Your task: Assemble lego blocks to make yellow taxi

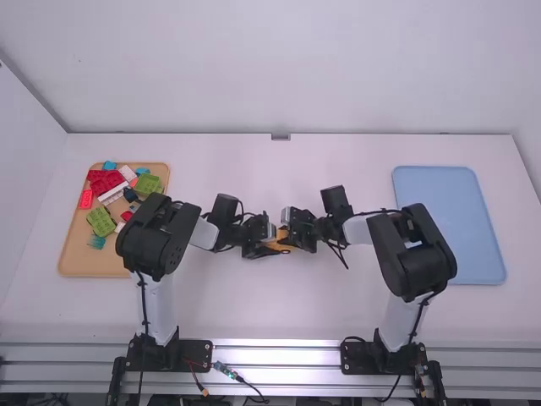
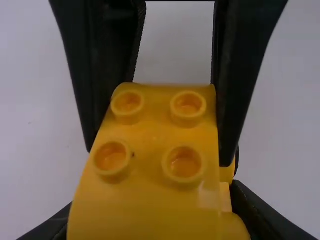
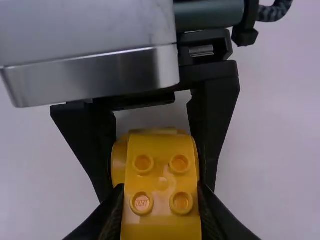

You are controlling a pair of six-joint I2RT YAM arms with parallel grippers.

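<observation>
And right in the middle of the tabletop (image 1: 254, 309), the yellow assembly (image 1: 282, 240) is held up between two claws! It is gripped from the left by the left claw (image 1: 269, 243) and from the right by the right claw (image 1: 291, 232), both turned inward and nearly nose to nose. In the left wrist view, four round studs are shown on a yellow block (image 2: 150, 162), and its lower part is flanked by the left claw's fingers, parted just by the width of the yellow assembly and closed onto it. Over in the right wrist view, a studded yellow part (image 3: 161, 175) is pinched between the right claw's fingers, and a rounded yellow part (image 3: 119, 162) is seen right behind it, clasped by the left claw. Whether everything is pressed fully together cannot be told.

Out to the left, a tan tray (image 1: 84, 266) is loaded with red blocks (image 1: 105, 181), green blocks (image 1: 101, 221), white blocks (image 1: 127, 172) and teal pieces (image 1: 96, 242). A blue tray (image 1: 448, 224) is laid on the far right.
</observation>
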